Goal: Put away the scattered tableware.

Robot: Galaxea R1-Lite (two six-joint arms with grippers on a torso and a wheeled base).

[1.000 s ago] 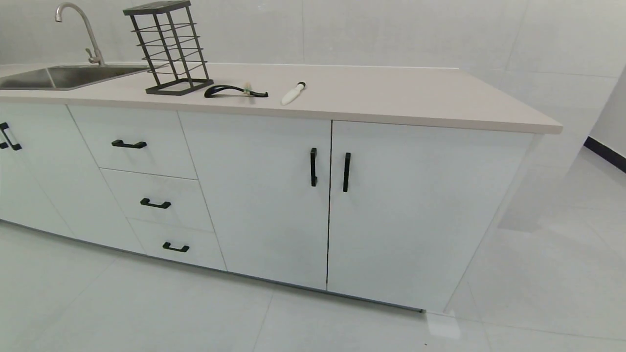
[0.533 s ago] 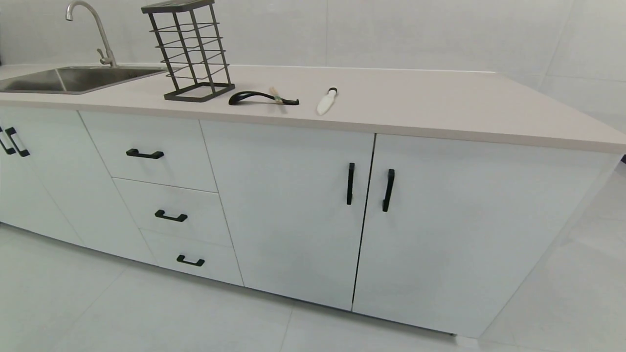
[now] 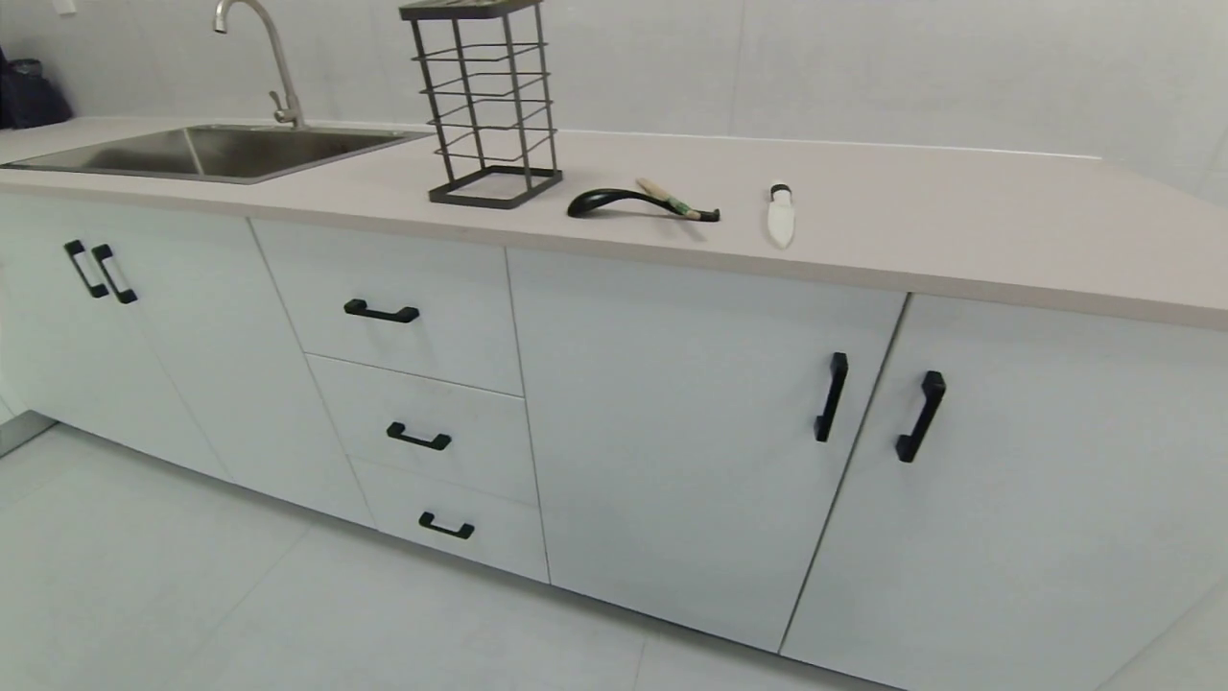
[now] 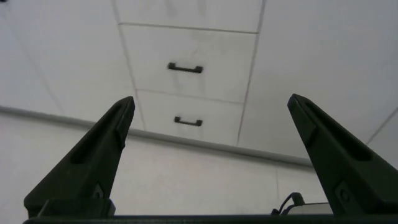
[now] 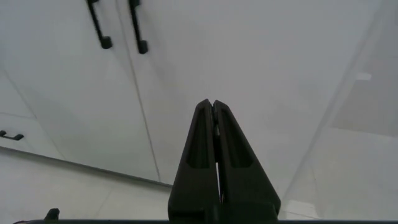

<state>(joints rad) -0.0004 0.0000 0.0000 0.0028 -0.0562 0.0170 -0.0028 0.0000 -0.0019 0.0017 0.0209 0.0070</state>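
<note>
On the beige countertop (image 3: 911, 230) lie a black ladle-like spoon (image 3: 614, 202), a short wooden-handled utensil (image 3: 664, 198) resting across its handle, and a white knife with a black end (image 3: 781, 217). A tall black wire rack (image 3: 491, 106) stands to their left. My left gripper (image 4: 211, 102) is open, low in front of the drawers (image 4: 186, 68). My right gripper (image 5: 213, 109) is shut with nothing in it, low in front of the double cabinet doors (image 5: 118, 28).
A steel sink (image 3: 211, 152) with a curved faucet (image 3: 259, 48) is set in the counter at the far left. Below are three drawers (image 3: 413, 374) with black handles and cabinet doors (image 3: 863, 413). Pale tiled floor (image 3: 192, 595) lies before the cabinets.
The whole head view has shifted right, so the camera turned left and came closer to the counter. The tableware and rack have kept their places on the counter.
</note>
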